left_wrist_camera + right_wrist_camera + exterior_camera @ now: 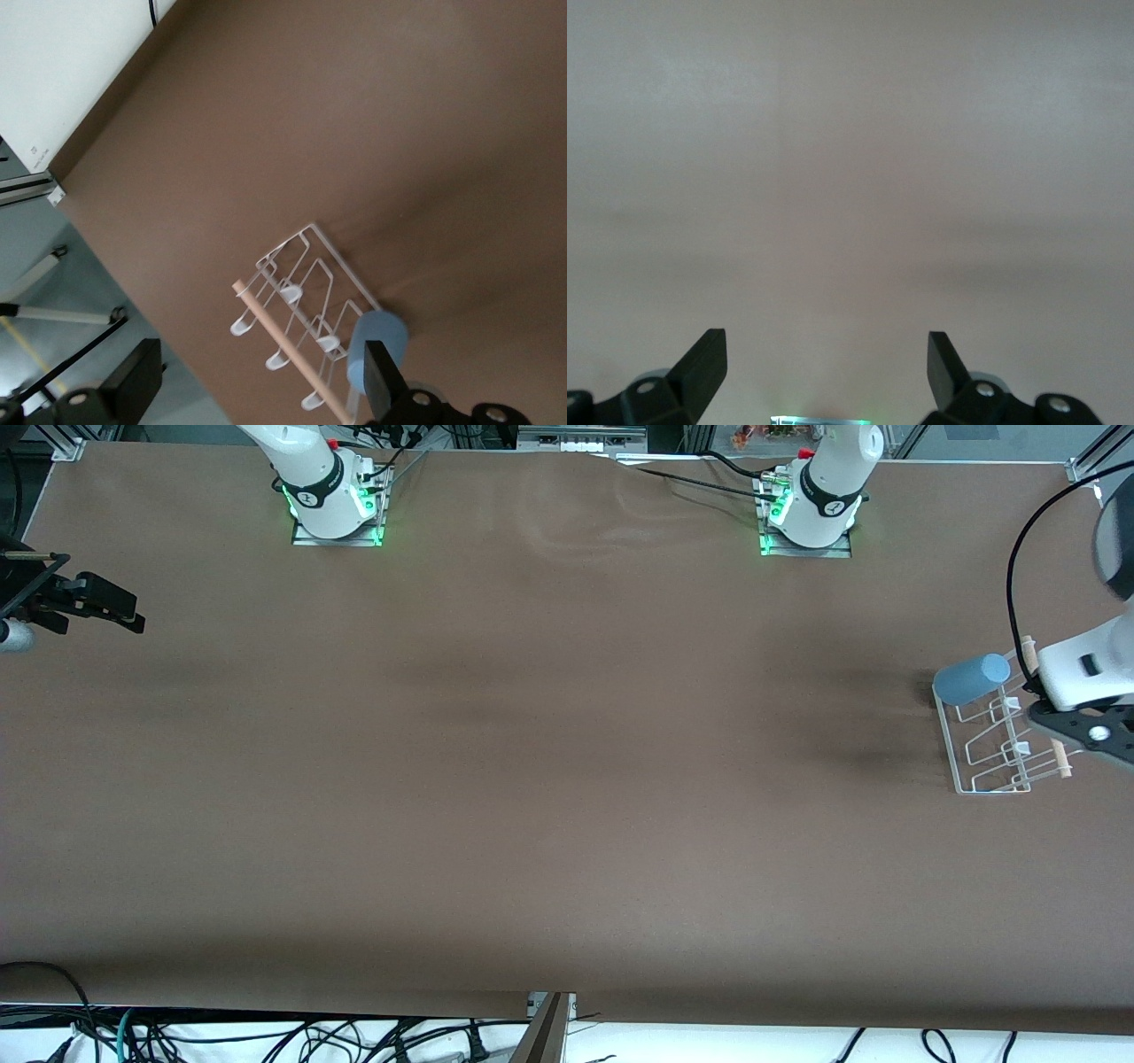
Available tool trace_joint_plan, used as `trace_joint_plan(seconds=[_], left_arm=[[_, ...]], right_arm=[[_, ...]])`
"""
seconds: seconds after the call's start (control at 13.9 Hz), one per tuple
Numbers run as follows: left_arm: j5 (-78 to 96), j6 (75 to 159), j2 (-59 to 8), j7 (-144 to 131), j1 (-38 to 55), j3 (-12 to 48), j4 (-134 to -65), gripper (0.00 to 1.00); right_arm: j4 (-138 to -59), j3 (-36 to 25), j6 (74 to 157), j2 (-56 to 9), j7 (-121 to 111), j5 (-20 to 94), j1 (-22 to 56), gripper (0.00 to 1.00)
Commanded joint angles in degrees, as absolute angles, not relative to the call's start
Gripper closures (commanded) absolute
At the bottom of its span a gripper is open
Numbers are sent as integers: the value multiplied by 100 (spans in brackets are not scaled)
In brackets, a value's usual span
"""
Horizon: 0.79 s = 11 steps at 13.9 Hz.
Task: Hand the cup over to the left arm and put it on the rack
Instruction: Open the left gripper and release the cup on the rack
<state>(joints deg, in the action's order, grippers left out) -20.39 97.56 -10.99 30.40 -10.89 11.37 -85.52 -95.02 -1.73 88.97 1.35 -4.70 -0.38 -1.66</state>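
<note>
The blue cup [972, 678] sits upside down on the rack [992, 746], near the table [532, 779] edge at the left arm's end. The left gripper [257, 394] hangs above, jaws open and empty. The right gripper [827, 361] waits, open, over the other end's edge.

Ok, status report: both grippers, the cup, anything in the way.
Left gripper open, empty, over the rack. Right gripper open, empty, waiting at its end of the table. Cup on the rack, free of both grippers. Nothing in the way.

A wide brown table [532, 779] fronts a cable-strewn pale floor [266, 1041].
</note>
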Motion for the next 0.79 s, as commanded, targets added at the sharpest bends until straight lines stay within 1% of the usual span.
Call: trace_joint_plan(seconds=[0.0, 0.14, 0.36, 0.43, 0.58, 0.72], left_arm=[[-1085, 9694, -1055, 1974, -1090, 1072, -8394, 0], [-521, 9642, -906, 937, -1081, 1072, -8394, 0], [-10, 9108, -660, -514, -1064, 1107, -8376, 0], [0, 8931, -616, -788, -1063, 1160, -8367, 0], [17, 8466, -668, -835, -1063, 1186, -8000, 0], [332, 8149, -633, -826, -933, 1091, -7998, 0]], right_arm=[[-9431, -167, 8807, 149, -457, 44, -193, 0], [-9439, -167, 8807, 149, -457, 44, -193, 0], [-9439, -167, 8807, 149, -457, 44, -193, 0], [-9431, -167, 8798, 149, -457, 44, -193, 0], [-9439, -167, 8798, 149, -466, 44, -193, 0], [-9439, -167, 8798, 149, -474, 44, -193, 0]])
